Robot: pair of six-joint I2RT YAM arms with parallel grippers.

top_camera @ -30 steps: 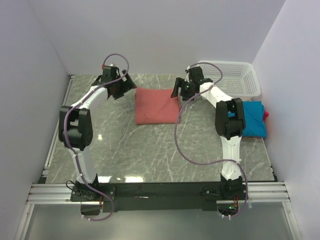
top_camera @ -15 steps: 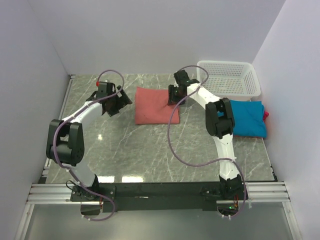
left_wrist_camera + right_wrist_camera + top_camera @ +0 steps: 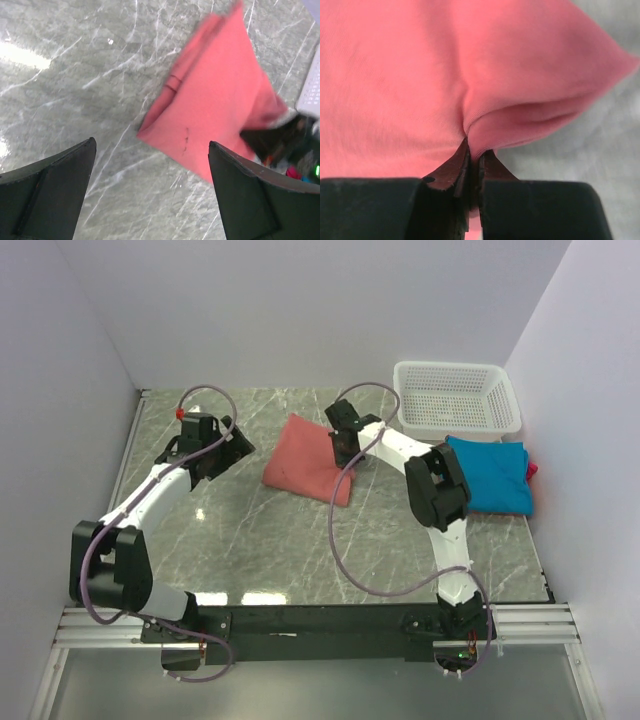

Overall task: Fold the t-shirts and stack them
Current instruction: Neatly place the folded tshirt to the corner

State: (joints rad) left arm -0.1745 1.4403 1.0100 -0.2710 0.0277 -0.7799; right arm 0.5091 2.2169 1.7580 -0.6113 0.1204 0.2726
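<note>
Step in hand, judged: stacking. Folded salmon-red t-shirt [image 3: 305, 462] mid-table, right gripper [image 3: 472, 159] clamped on its edge. Beside it, left gripper [image 3: 151, 145] spread wide, holding nothing. Next move likely: release and re-grip in place, folds intact. Behind teal-blue t-shirt at right, magenta t-shirt [image 3: 531, 469] mostly hidden; pinched layer count unclear.

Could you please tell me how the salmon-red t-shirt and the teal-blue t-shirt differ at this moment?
The salmon-red t-shirt lies centrally, turned askew; the teal-blue t-shirt lies square at the right edge, by the basket. The salmon-red t-shirt is pinched in the shut jaws of the right gripper; no gripper touches the teal-blue t-shirt. Both are folded.
</note>
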